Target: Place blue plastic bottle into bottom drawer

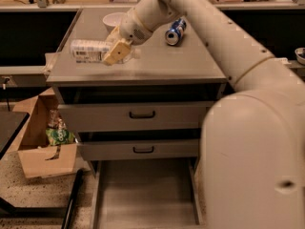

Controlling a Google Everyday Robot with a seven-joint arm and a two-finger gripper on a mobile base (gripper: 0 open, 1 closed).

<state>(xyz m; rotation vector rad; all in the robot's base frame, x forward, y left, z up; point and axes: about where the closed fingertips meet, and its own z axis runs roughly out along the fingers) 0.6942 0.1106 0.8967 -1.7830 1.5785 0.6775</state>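
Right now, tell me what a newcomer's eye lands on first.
The huge white arm fills the right side, reaching over the cabinet top. Its tool grips the bottle at the top's left side. Below, the bottom drawer stands pulled open.
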